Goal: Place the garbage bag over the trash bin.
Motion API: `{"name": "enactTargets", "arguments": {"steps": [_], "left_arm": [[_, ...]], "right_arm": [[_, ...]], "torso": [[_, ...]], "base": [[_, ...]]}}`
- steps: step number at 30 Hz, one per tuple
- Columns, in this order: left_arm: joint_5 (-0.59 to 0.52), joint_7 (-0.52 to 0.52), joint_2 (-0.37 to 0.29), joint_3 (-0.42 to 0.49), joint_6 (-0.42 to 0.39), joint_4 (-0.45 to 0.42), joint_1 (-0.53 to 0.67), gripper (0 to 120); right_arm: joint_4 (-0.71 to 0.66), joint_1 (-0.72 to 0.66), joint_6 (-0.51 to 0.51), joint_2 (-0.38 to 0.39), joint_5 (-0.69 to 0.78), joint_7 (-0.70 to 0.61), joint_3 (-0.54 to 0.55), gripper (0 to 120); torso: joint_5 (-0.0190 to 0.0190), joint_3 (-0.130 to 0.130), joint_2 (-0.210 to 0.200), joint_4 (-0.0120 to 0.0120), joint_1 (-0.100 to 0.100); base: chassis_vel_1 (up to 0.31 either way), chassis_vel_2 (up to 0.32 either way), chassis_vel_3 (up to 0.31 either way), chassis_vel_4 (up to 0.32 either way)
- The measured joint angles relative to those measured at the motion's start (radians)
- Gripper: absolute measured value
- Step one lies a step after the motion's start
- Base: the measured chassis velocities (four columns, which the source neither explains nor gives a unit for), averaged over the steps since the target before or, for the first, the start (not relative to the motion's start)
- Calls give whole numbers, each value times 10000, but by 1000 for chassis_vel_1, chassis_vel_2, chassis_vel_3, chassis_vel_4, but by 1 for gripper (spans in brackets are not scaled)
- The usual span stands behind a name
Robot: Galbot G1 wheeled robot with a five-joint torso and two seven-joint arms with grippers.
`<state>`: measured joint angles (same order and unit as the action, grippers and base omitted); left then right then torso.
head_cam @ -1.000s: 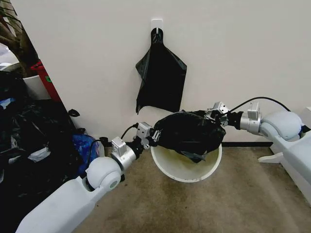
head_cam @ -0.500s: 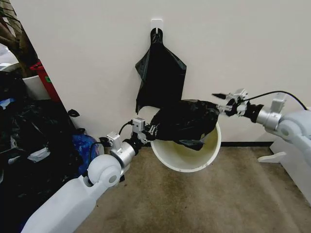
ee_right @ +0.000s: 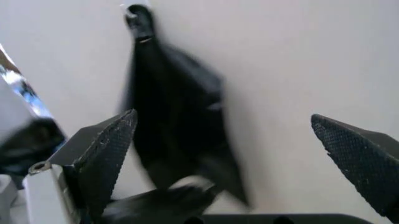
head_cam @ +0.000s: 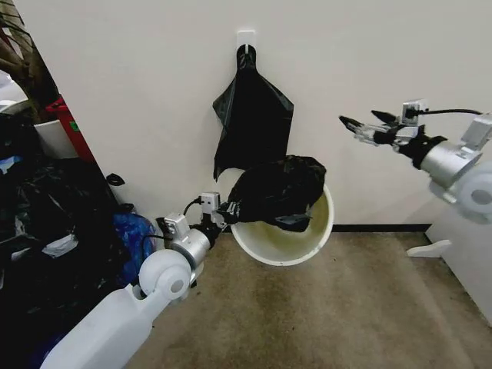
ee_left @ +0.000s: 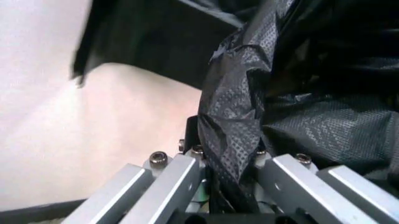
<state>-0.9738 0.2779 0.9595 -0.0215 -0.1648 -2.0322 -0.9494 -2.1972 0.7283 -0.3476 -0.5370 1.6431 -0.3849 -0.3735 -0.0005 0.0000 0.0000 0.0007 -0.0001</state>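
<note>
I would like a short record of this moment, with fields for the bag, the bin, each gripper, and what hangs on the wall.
bag: thin glossy black plastic garbage bag, bunched over the far part of the bin's mouth, not spread around the rim
bin: small round white plastic trash bin, against the wall, near rim bare
left gripper: shut on the bag's edge beside the bin
right gripper: open, raised in the air, apart from the bag
wall: flat black bag hanging from a white hook

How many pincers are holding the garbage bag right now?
1. The left pincer is shut on the garbage bag at the near-left rim of the trash bin. The right pincer is open in the air, up to the right, apart from the bag.
</note>
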Motion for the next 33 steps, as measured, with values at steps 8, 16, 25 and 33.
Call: {"name": "enactTargets", "arguments": {"steps": [8, 16, 25, 33], "left_arm": [[-21, 523, 151, 227, -13, 136, 274, 1], [-9, 587, 148, 264, -23, 79, 328, 1], [17, 589, 118, 255, -26, 1, 304, 1], [30, 582, 117, 245, -28, -47, 297, 1]], "right_arm": [[-2380, -85, 88, -348, 4610, -4463, -443, 100], [-2678, -4, 141, -579, 5036, -5373, -99, 100], [-2730, 70, 209, -639, 4919, -5318, 63, 82], [-2724, 163, 231, -655, 4849, -5206, 114, 52]], "torso": [[5, 0, 0, -9, 0], [5, 0, 1, -7, 0], [5, 1, 0, -7, 0], [5, 1, 0, -7, 0]], "base": [[0, 0, 0, 0], [0, 0, 0, 0], [0, 0, 0, 0], [0, 0, 0, 0]]}}
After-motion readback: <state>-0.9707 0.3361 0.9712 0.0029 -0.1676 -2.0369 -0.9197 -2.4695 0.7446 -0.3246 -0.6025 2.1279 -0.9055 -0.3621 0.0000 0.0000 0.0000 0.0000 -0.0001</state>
